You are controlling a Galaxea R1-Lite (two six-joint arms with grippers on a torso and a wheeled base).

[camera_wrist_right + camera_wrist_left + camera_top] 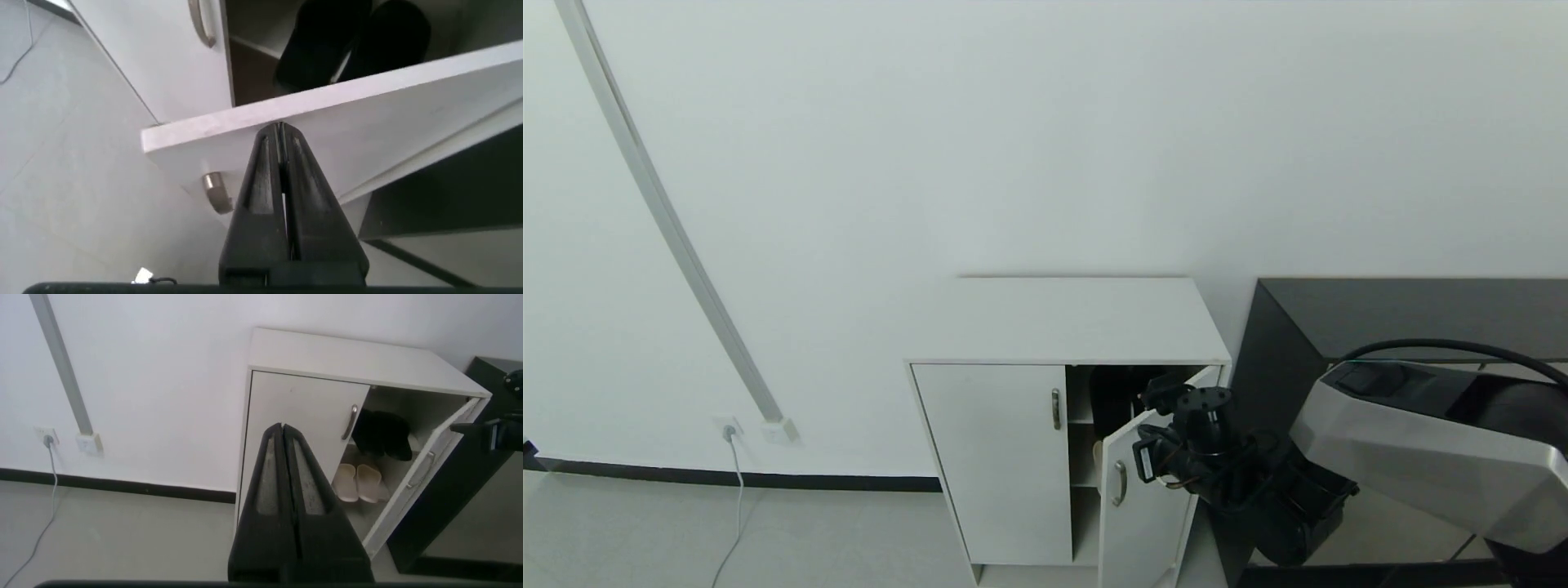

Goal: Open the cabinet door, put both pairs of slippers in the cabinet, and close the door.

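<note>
Cabinet [1078, 322] — black slippers [384, 433], pale slippers [364, 482] apparently shelved; door [1135, 531] half open, closing remains — right gripper [282, 135] pinched together, empty.

Inside the cabinet [1086, 318]
One pair of slippers [384, 434] sat above the other pair [361, 482], behind the half-open right door [425, 469].
</note>
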